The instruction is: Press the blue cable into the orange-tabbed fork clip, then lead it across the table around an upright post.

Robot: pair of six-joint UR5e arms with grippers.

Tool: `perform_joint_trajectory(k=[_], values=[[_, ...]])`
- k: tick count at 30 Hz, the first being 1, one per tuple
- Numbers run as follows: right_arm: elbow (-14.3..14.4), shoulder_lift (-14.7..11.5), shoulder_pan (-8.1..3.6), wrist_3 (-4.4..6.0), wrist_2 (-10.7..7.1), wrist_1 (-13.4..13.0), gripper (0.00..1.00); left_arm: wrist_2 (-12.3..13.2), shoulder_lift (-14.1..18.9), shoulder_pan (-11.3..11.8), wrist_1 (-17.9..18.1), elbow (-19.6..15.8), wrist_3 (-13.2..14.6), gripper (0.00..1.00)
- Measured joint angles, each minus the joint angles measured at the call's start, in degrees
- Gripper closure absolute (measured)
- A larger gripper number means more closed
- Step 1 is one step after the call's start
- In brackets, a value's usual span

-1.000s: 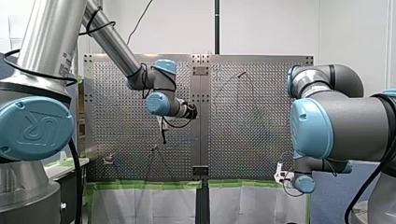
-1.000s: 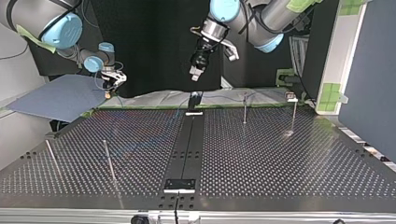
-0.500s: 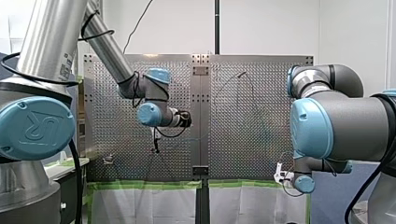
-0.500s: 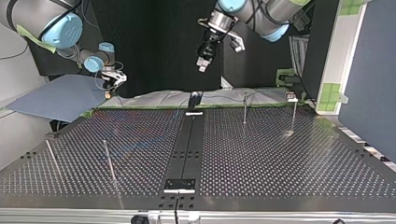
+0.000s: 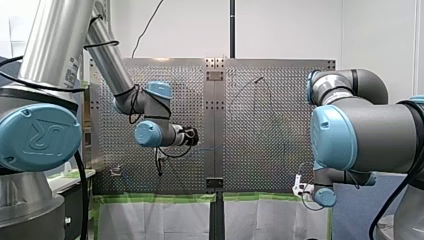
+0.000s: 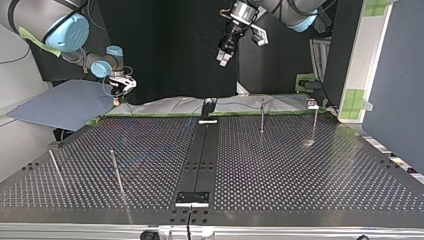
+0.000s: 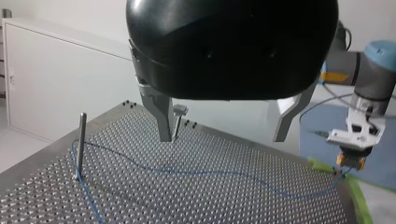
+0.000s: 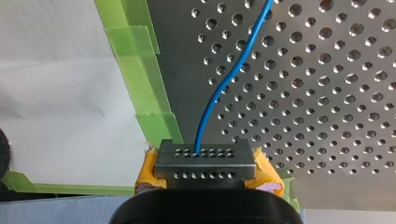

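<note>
The blue cable (image 7: 210, 171) lies slack on the perforated table (image 7: 233, 200). It runs from an upright post (image 7: 81, 140) across to my right gripper (image 7: 353, 156). In the right wrist view my right gripper (image 8: 205, 161) has its yellow pads shut on a small perforated metal block from which the cable (image 8: 229, 79) leads over the table's edge. My left gripper (image 7: 224, 135) hangs open and empty above the table, well over the cable. A small clip on a stem (image 7: 180, 111) stands just behind one of its fingers. The same clip (image 6: 311, 104) shows at the top view's left, with my left gripper (image 6: 225, 55) high above the table.
Green tape (image 8: 140, 79) lines the table's edge by my right gripper. In the top view, two thin posts (image 6: 116, 172) stand at the near left and another post (image 6: 262, 117) at the far right. A black strip (image 6: 200, 155) runs down the middle. A grey-blue board (image 6: 60, 105) lies beyond the left corner.
My left arm has swung to the front view's left and lower; in the top view its gripper has risen and drifted right. The right arm and the cable have stayed put.
</note>
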Motion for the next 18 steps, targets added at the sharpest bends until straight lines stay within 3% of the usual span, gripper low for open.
perform_joint_trajectory(k=[8,18], values=[[0.0,0.0,-0.12,0.00,-0.02,0.0,1.00,1.3,0.0,0.8,3.8,-3.8,-0.1,0.00],[0.0,0.0,-0.16,0.00,-0.01,0.0,1.00,1.4,0.0,1.1,4.6,-4.6,0.4,0.00]])
